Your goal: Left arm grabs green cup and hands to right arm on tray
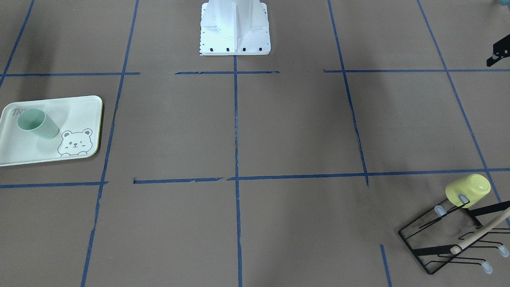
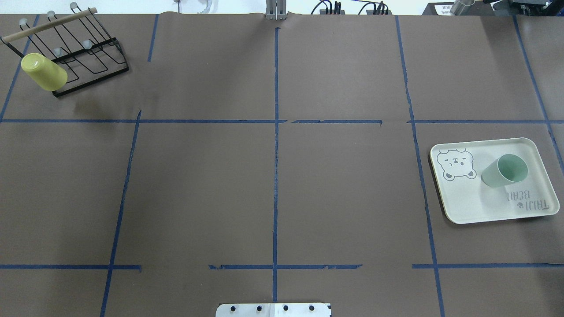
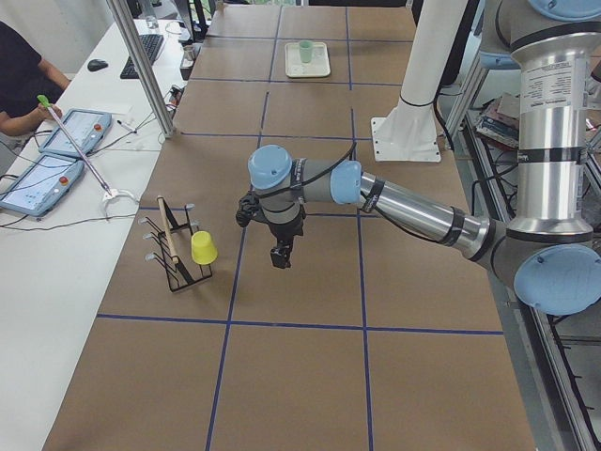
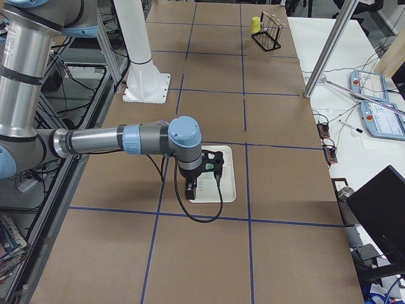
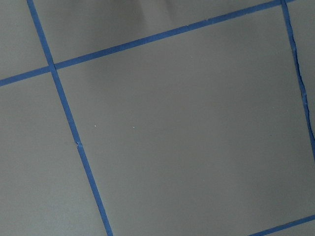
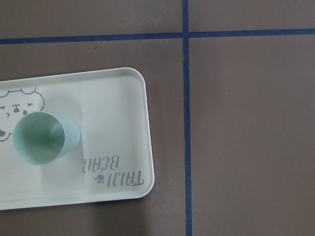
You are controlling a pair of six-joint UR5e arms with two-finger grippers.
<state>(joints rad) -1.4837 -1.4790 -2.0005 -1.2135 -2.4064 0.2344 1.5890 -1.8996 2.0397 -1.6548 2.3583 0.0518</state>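
left fingers [image 3: 279, 260]: hanging over bare tabletop [image 2: 198, 189] near the rack [image 2: 92, 81], they're wide apart
right fingers [image 4: 188, 191]: above the tray [image 2: 476, 207], wide apart too
green cup [image 2: 504, 171]: your cup's upright on the tray, between bear and lettering
yellow cup [image 2: 43, 71]: mouth-down on the rack, far left corner

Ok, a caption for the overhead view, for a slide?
Green cup upright on the tray at right; yellow cup upended on the rack, far left corner.

Yellow cup [image 2: 44, 71] on black wire rack [image 2: 76, 53]
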